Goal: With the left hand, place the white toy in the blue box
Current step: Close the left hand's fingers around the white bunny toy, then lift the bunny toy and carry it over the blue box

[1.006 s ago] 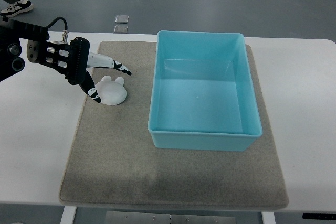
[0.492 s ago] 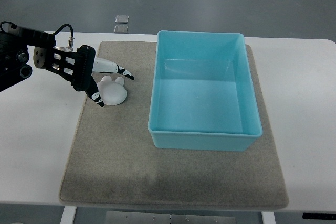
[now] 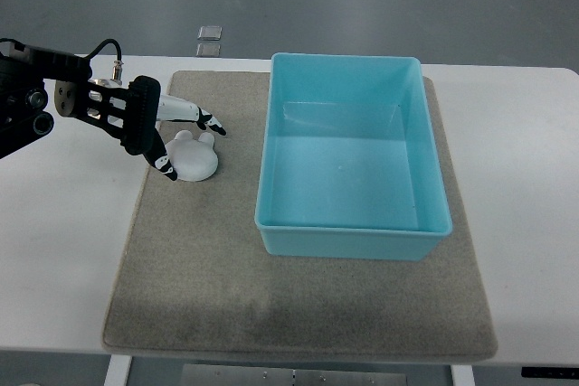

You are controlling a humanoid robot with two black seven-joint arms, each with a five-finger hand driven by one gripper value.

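Note:
The white toy (image 3: 194, 159), round with two small ears, lies on the grey mat (image 3: 199, 268) left of the blue box (image 3: 348, 162). My left hand (image 3: 185, 137) reaches in from the left edge and sits over the toy's left side. Its fingers are spread: the upper fingers (image 3: 204, 118) point right above the toy, the thumb (image 3: 161, 163) lies at the toy's lower left. The hand is open and brackets the toy without closing on it. The box is open-topped and empty. The right arm is out of view.
The mat lies on a white table (image 3: 63, 250). Two small square plates (image 3: 209, 40) lie on the floor beyond the table's far edge.
The left hand shifted a little to the right toward the toy, then drew back slightly. Its fingers stay spread around the toy. The toy has not moved.

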